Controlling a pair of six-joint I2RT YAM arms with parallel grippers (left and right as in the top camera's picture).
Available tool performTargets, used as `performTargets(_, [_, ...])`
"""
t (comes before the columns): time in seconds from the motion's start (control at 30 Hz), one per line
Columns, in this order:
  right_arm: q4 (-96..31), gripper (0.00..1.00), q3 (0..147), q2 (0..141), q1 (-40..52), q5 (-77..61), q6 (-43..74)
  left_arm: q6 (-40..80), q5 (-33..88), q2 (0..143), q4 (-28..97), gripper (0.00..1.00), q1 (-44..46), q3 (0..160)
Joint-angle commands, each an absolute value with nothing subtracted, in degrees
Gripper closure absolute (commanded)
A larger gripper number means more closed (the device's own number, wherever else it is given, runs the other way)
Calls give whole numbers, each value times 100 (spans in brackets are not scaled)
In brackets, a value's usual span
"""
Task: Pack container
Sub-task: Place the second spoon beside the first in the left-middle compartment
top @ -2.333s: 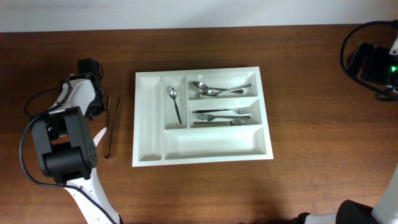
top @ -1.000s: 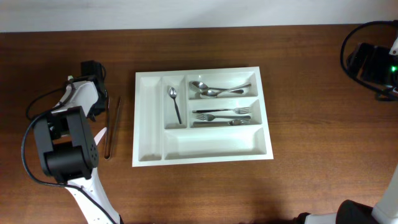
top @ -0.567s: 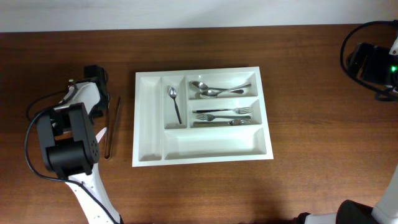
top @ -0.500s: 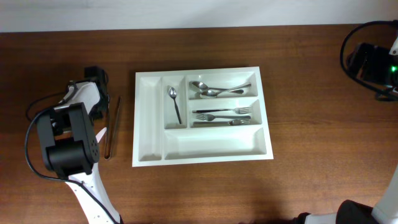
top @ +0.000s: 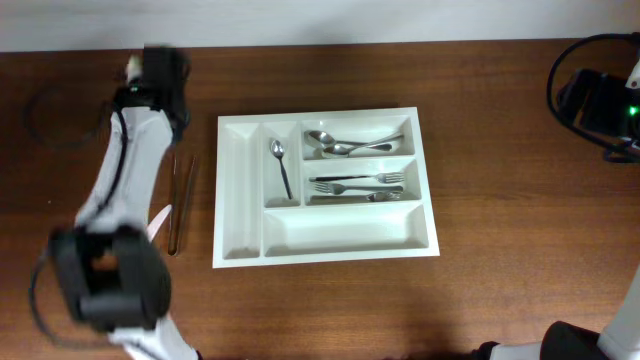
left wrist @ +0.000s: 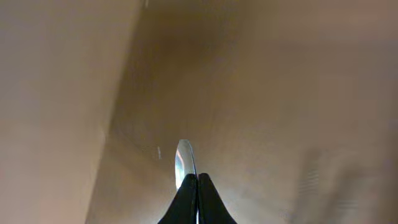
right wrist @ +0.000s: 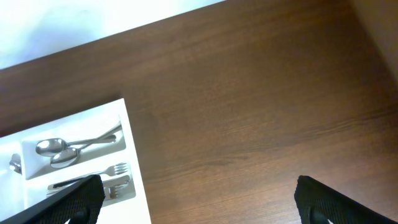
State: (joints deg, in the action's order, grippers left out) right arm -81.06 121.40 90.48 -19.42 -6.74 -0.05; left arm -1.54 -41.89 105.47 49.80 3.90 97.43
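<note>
The white container [top: 240, 200] lies mid-table, with one spoon [top: 281, 165] in a narrow upright compartment, spoons [top: 350, 145] in the top wide one and forks [top: 360, 182] in the one below. My left gripper [top: 160, 70], blurred, is near the table's far edge, left of the container. Seen from the left wrist, that gripper [left wrist: 197, 177] is shut on a thin shiny metal utensil [left wrist: 185, 158] that sticks out past the tips. My right gripper [right wrist: 199, 205] stands open above bare wood, right of the container [right wrist: 132, 162].
A pair of thin brownish tongs [top: 178, 205] lies on the table just left of the container. The right arm and its cables [top: 600, 100] sit at the far right corner. The table's far edge meets a pale wall.
The left arm has stretched out and swung from beside the tongs toward the far edge. The tongs, the container and the right arm have not moved.
</note>
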Motion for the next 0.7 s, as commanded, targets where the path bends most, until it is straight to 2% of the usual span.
performTargets(0.0, [-8110, 1, 12193, 8973, -1957, -707, -19, -740, -3494, 9856, 4971, 98, 1004, 9843])
performTargets(0.07, [-8110, 1, 12193, 8973, -1957, -707, -19, -718, -2934, 9760, 4980, 98, 1347, 9841])
performTargets(0.17, [-8110, 2, 12193, 8973, -1957, -707, -19, -43, -2318, 9819, 4967, 98, 1852, 9835])
performTargets(0.57, [-8110, 1, 12193, 8973, -1957, -707, -19, 3194, -2283, 11159, 5253, 98, 2550, 9835])
performTargets(0.67, [-8110, 1, 12193, 8971, -1957, -707, -19, 3739, -1896, 11491, 5251, 98, 2563, 9835])
